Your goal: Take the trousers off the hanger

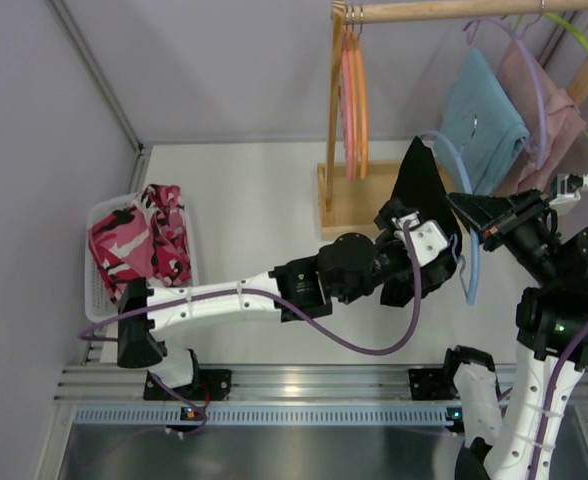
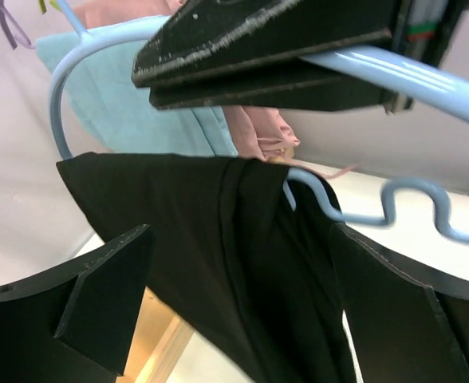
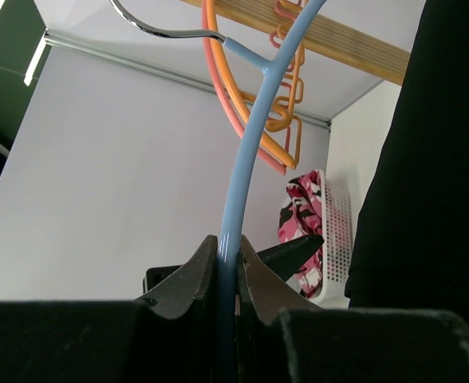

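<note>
The plain black trousers (image 1: pixel 419 178) hang over a light blue hanger (image 3: pixel 254 136), held away from the wooden rack. My right gripper (image 3: pixel 228 257) is shut on the hanger's blue wire just below its hook. My left gripper (image 2: pixel 242 239) is open, and its two black fingers stand on either side of the hanging black trousers (image 2: pixel 218 231) without pressing them. The pink, white and black camouflage trousers (image 1: pixel 139 240) lie in a white basket (image 1: pixel 98 300) at the far left, also visible as camouflage trousers (image 3: pixel 302 215) in the right wrist view.
A wooden rack (image 1: pixel 336 120) stands at the back with orange hangers (image 1: pixel 354 90) on its rail. A teal cloth (image 1: pixel 484 115) and a pink cloth (image 1: pixel 554 120) hang on other hangers at the right. Grey walls close off the left and back.
</note>
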Robot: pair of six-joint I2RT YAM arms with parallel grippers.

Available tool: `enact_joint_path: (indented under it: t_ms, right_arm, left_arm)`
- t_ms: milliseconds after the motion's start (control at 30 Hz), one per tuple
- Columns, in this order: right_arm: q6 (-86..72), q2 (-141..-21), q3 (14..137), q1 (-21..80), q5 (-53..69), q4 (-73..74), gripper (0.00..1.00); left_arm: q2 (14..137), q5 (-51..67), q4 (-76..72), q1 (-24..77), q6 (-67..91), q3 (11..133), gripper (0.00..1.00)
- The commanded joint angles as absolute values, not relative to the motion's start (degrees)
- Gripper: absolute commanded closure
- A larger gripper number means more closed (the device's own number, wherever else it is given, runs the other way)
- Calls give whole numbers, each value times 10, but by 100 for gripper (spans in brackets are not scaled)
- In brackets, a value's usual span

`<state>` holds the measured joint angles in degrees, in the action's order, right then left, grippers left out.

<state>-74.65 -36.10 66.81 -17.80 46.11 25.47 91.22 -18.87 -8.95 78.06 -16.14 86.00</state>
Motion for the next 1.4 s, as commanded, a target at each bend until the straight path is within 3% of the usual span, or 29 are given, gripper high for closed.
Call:
enact_joint_path:
  t_ms: [0,133,300,400,500,633,733,1233,1367]
  right_arm:
    - [-760,-353,707,-185,475,166,100]
    - [-760,-355,719,-185,479,165,100]
    - [-759,-357,720,-184,479,165,100]
    - [-760,-355,711,-184,479,160,100]
    - [-763,-355,704,-184,480,153,100]
    - [-763,-356,700,-184,482,145,100]
    - [-762,-355,700,-184,484,143,100]
    - [-776,-362,708,-184,486,121,100]
    - [-773,-361,710,-184,488,121,100]
  left_arm:
    - [945,-223,-99,782,-149,905,4]
    - [976,-281,-90,770,-170,941,13]
    - [969,-289,-69,745,-154,941,33]
    - [944,-266,-69,737,-144,919,35]
    - [923,-233,-71,731,-140,894,30]
    - [908,-193,-75,724,-129,878,16]
    - [903,-172,-73,723,-128,874,12]
    - [872,-117,-56,721,-136,814,5]
    - [886,-136,-55,720,-148,815,10]
